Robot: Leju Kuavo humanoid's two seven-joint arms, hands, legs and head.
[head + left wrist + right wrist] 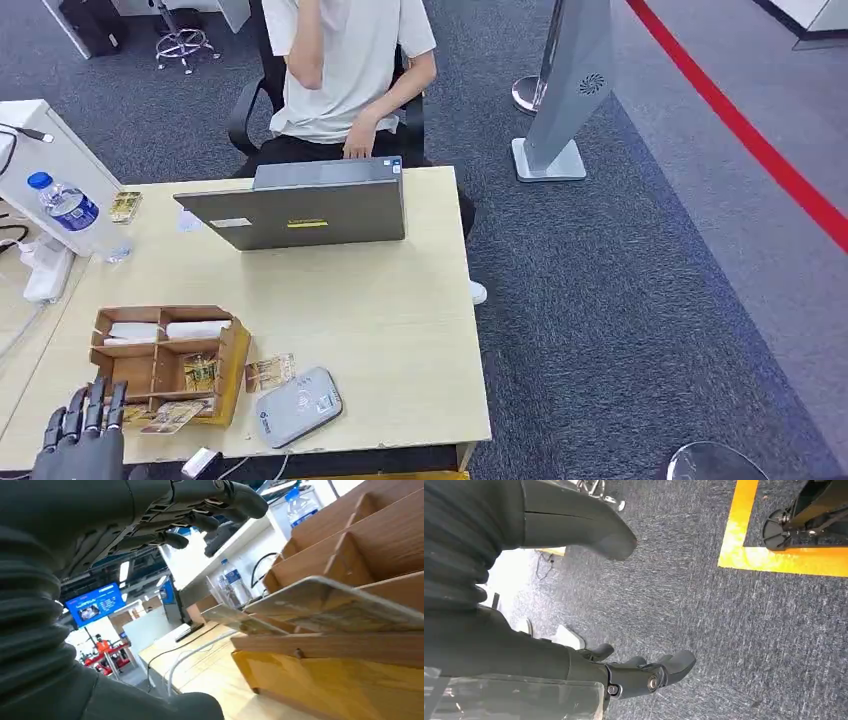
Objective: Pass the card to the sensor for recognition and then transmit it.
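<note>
Card: patterned yellowish card lying flat across the near front corner of the open wooden compartment box, overhanging its edge; in the left wrist view, seen edge-on resting on the box's front wall.
Other cards: one loose on the bench just beside the box's right side, between box and sensor; another inside a front compartment.
Sensor: flat grey rounded card reader with a blue-marked corner, near the bench's front edge, right of the box.
Left hand: dark hand at the near left bench corner, just beside the card, not touching it; fingers stretched out and slightly apart, holding nothing.
Right hand: dark hand hanging over grey carpet, fingers loosely extended, nothing in its grasp.
Bench: pale wooden bench carrying the box, reader, a grey laptop and a clear water bottle with blue cap at the far left.
Person: seated behind the laptop in a white shirt, on a black office chair.
</note>
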